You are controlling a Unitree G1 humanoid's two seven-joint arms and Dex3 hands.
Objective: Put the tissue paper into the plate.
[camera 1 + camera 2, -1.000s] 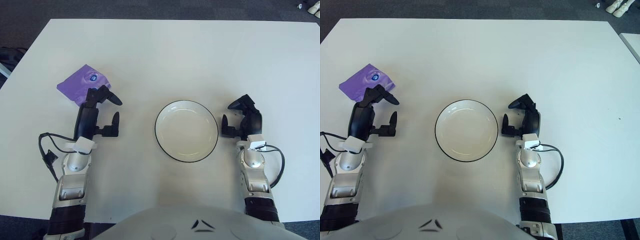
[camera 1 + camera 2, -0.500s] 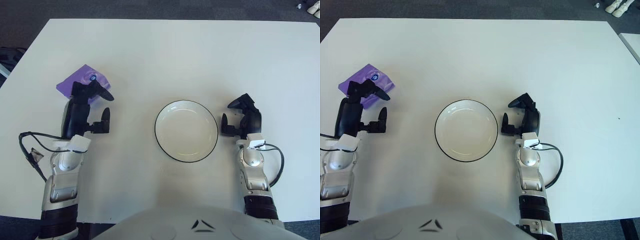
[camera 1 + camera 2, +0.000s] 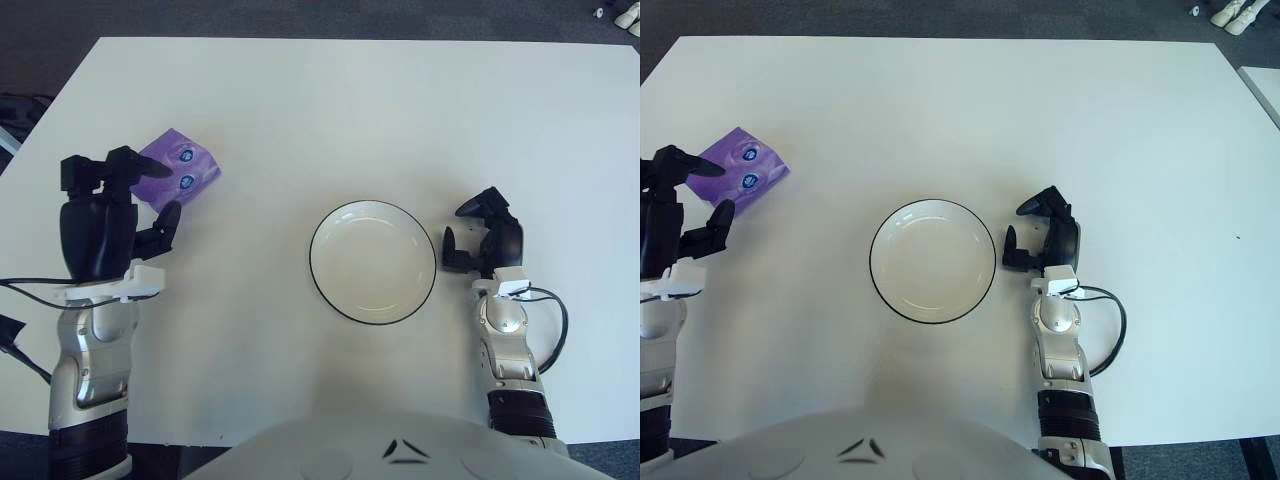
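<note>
At the far left, the left robot hand (image 3: 112,215) is raised above the white surface (image 3: 350,110), its dark fingers (image 3: 160,225) spread and holding nothing. Its upper fingers overlap the near-left edge of the purple tissue pack (image 3: 180,170) in both views — whether they touch it cannot be told. In the right eye view the hand sits at the very left border, partly cut off. The tissue pack lies flat on the surface, tilted, with two small round blue marks on its top; its left part is hidden behind the fingers. It is well apart from the plate (image 3: 330,290), which sits near the middle of the surface — white, round, with a thin dark rim and nothing inside. Just right of the plate shows the right robot hand (image 3: 482,240), fingers loosely curled but parted, holding nothing; a black cable (image 3: 556,335) loops beside its wrist.
</note>
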